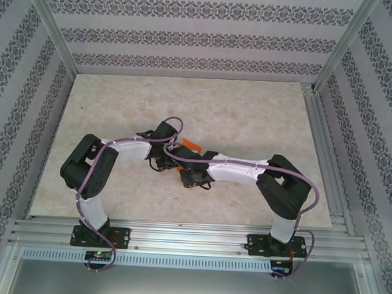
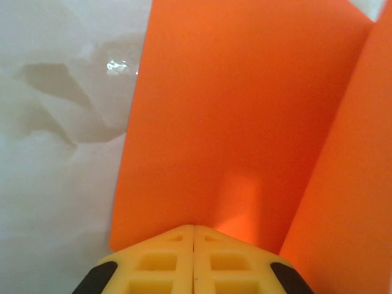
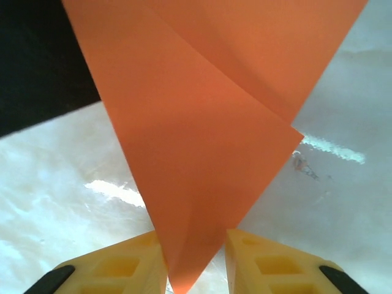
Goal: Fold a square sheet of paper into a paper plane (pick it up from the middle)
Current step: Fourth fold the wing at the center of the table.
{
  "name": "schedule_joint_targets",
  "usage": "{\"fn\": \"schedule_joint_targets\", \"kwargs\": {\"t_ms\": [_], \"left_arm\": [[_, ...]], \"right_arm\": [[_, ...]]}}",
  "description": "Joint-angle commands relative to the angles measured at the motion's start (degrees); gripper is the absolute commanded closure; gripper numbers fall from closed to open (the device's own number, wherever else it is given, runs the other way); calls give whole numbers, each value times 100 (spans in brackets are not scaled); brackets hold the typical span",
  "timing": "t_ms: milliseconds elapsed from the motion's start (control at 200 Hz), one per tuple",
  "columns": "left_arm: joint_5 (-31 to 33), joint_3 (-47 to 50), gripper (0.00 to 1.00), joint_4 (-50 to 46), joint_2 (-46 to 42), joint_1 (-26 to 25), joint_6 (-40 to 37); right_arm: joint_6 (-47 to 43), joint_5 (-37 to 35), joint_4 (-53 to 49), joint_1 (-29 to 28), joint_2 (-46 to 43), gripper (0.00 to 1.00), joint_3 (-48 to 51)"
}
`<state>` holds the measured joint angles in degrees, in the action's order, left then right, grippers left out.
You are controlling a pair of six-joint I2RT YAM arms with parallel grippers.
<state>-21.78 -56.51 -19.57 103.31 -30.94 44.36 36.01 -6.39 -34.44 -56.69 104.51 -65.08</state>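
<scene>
Left gripper (image 2: 194,229): yellow fingers pressed together, clamped on the near edge of the orange paper sheet (image 2: 233,122).
Right gripper (image 3: 195,236): jaws stand apart; the sheet's pointed tip lies in the gap between them, not pinched.
Sheet at left gripper: one flat panel rises from the fingertips and a second panel meets it at a crease on the right.
Sheet at right gripper: it narrows to a point toward the fingers, with a folded flap overlapping it along a diagonal edge.
Sheet location: between the two wrists, over the middle of the tabletop (image 1: 251,110); a small orange corner shows in the top view.
Arms: both are bent inward, with the wrists close together.
Tabletop: pale, marbled, with glare spots.
</scene>
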Motion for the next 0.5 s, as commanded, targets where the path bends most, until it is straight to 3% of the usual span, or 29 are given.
{"fn": "schedule_joint_targets", "kwargs": {"t_ms": [0, 175, 360, 499], "left_arm": [[-85, 57, 91, 127, 49, -98, 117], [-91, 51, 91, 116, 41, -101, 117], [-69, 51, 91, 85, 49, -97, 100], [-63, 63, 91, 77, 49, -97, 104]], "right_arm": [[-130, -756, -472, -155, 119, 69, -282], [-72, -994, -525, -281, 177, 74, -347], [-65, -897, -393, -281, 193, 90, -287], [-72, -760, -173, -277, 141, 93, -168]]}}
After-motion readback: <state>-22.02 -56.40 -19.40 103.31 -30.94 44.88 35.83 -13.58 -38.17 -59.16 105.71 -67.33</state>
